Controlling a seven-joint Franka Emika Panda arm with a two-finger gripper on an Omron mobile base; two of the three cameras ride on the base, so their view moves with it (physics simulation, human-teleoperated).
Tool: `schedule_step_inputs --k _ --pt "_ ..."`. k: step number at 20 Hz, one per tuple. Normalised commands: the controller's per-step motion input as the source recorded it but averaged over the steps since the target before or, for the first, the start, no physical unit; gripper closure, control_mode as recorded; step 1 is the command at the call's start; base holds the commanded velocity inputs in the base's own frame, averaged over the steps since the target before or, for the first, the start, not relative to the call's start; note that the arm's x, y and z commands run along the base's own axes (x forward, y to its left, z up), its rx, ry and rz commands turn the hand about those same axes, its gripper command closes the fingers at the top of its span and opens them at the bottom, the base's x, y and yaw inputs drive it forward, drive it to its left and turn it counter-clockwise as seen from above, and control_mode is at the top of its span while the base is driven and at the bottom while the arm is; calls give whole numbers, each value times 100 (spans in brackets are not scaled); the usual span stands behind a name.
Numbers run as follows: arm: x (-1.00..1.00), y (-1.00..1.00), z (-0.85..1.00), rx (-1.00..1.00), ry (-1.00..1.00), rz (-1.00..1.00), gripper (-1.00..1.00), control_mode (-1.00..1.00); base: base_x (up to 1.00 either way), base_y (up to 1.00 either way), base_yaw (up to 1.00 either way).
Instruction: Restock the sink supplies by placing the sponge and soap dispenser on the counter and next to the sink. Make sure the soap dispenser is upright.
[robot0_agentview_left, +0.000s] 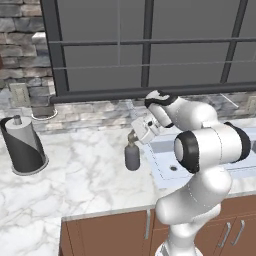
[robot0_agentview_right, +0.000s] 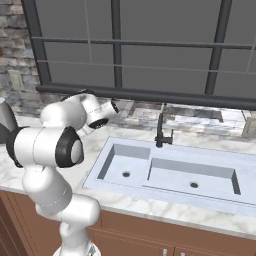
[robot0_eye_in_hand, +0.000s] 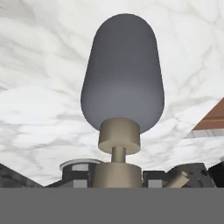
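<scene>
A large dark-framed window spans the stone wall behind a white marble counter set over brown wooden cabinets. The counter's wide pale double-basin sink has a black curved faucet standing at its back edge. The white robot arm rises in front of the cabinets and bends forward over the counter, just left of the sink. Further left of the sink, near the wall, stands a dark cylindrical paper towel holder on a round base.

Just beside the sink's left edge, a small dark grey soap dispenser stands upright over the marble; whether its base touches the counter is unclear. The gripper comes down from above and is closed on the bottle's tan pump top. From the hand camera, the rounded bottle body reaches away from the gripper toward the marble, with the narrow neck nearest the hand.
</scene>
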Motion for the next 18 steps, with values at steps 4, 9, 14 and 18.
schedule_step_inputs --k 4,9,14,18 --pt "3 0 -44 0 -3 6 100 -100 0 0 0" --pt "-25 3 -48 -1 -12 7 -100 -100 0 0 0" --pt "-17 1 -31 0 -14 5 -100 -100 0 0 0" --pt "-1 0 -18 0 -10 2 -100 -100 0 0 0"
